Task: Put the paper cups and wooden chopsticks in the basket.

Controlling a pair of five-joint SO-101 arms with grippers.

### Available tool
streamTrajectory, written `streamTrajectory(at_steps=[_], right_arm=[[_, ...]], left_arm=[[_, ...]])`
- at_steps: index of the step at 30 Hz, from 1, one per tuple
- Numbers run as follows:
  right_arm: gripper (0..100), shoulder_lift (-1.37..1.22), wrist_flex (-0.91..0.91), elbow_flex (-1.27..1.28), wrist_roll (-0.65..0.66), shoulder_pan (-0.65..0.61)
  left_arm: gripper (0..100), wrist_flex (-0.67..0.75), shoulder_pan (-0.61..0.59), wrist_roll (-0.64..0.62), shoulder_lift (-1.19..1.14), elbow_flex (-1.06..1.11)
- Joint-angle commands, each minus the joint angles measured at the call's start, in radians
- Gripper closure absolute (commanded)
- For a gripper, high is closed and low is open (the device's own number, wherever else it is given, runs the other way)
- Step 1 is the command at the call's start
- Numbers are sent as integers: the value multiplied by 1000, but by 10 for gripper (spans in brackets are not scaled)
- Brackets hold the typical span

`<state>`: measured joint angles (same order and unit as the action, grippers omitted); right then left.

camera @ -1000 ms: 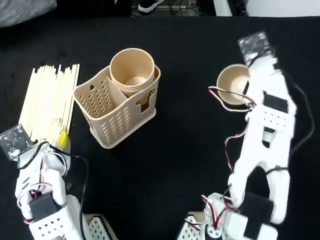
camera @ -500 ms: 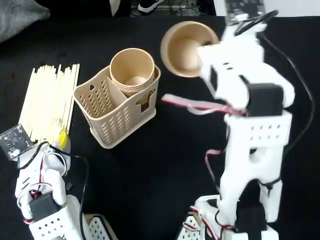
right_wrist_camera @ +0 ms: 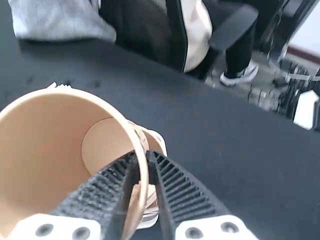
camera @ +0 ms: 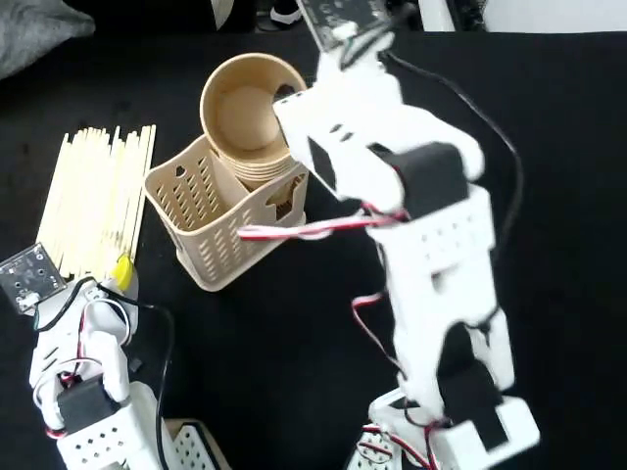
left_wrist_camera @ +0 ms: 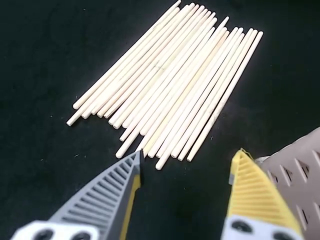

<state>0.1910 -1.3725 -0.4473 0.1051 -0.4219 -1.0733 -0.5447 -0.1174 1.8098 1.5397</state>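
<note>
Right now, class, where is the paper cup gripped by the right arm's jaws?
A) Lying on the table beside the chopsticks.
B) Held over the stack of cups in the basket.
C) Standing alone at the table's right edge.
B: the jaws pinch the rim of the paper cup, and the high view shows it over the stack of cups in the basket.

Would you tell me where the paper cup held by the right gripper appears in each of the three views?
High view: the paper cup is at top centre, above the stacked cups in the basket, with the right gripper on its rim.
Left wrist view: faces the chopsticks and a basket corner instead.
Right wrist view: close up, rim pinched by the gripper.
Shared landmark: the basket.
</note>
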Motion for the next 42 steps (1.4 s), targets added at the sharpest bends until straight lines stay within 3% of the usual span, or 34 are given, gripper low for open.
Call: streamTrajectory(at_steps=[1, 7, 12, 15, 21, 25, 28, 35, 38, 42], right_arm=[[987, -64, 8, -25, -9, 25], [979, -107, -32, -28, -2, 20], [753, -119, -28, -28, 11, 20], [688, -113, -29, -44, 124, 3], [724, -110, -34, -154, 144, 14], [985, -110, -48, -173, 158, -31], [971, -110, -115, -170, 259, -51], [987, 28, -160, -67, 338, -109], [987, 171, -48, 136, 350, -150], [987, 420, 242, 476, 344, -141]], left_arm=[[716, 20, -1, -11, 9, -10], [716, 23, -1, -11, 9, -10], [716, 23, -1, -11, 9, -8], [716, 25, -1, -11, 9, -8], [716, 25, -1, -11, 9, -8], [716, 25, -1, -11, 9, -7], [716, 25, -1, -11, 9, -7], [716, 21, -1, -11, 9, -10], [716, 21, -1, -11, 9, -10], [716, 21, -1, -11, 9, -10]])
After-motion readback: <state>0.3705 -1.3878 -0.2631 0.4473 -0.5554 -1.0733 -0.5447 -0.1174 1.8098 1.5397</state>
